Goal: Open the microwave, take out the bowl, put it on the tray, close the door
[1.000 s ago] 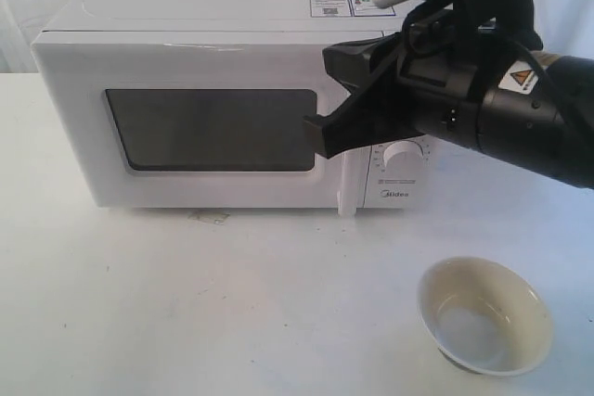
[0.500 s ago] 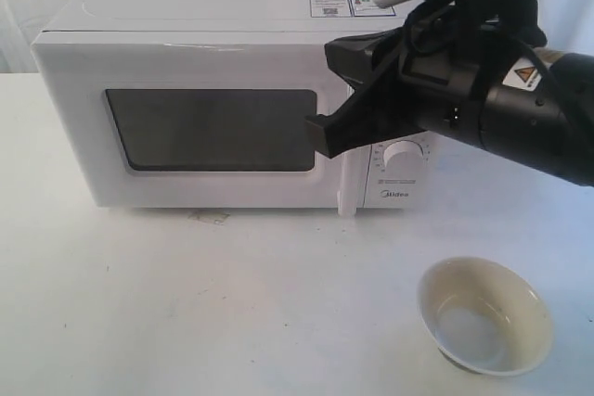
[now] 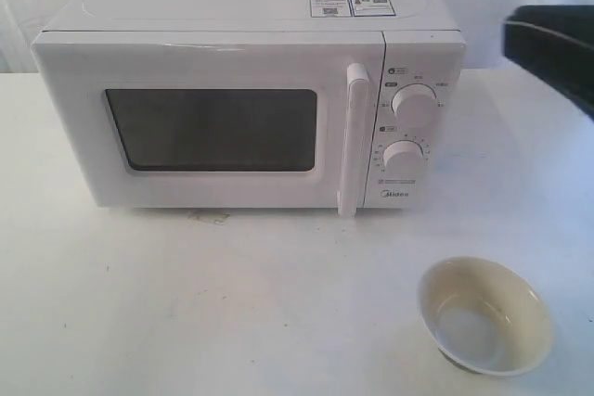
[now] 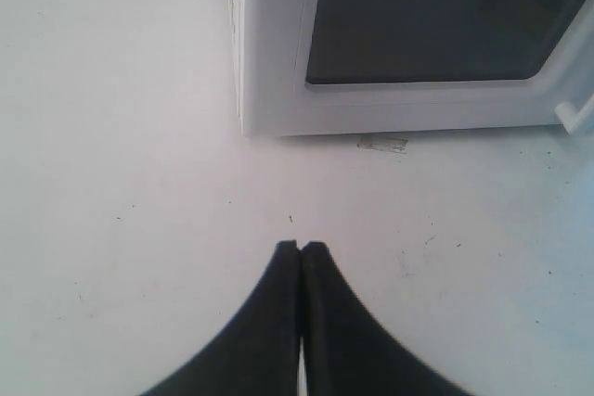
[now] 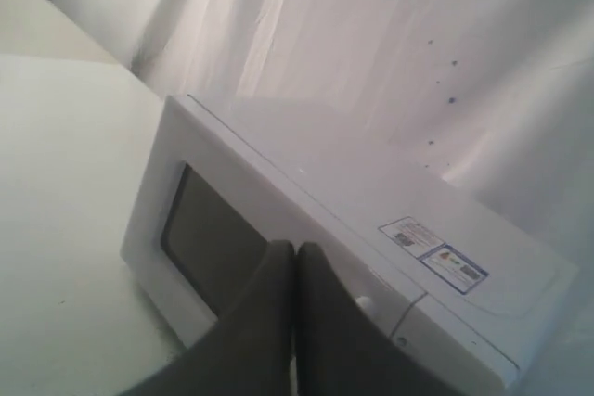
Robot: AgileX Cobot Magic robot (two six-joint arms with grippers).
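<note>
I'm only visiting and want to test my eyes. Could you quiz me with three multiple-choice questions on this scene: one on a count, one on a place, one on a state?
1. How many round dials does the white Midea microwave have?
A) one
B) two
C) four

2. Where is the cream bowl?
A) inside the microwave
B) on top of it
C) on the table in front of it

3. How is the door?
A) shut
B) wide open
C) removed

Answers:
1 B, two dials sit one above the other.
2 C, the bowl rests on the tabletop.
3 A, the door lies flush with the front.
</note>
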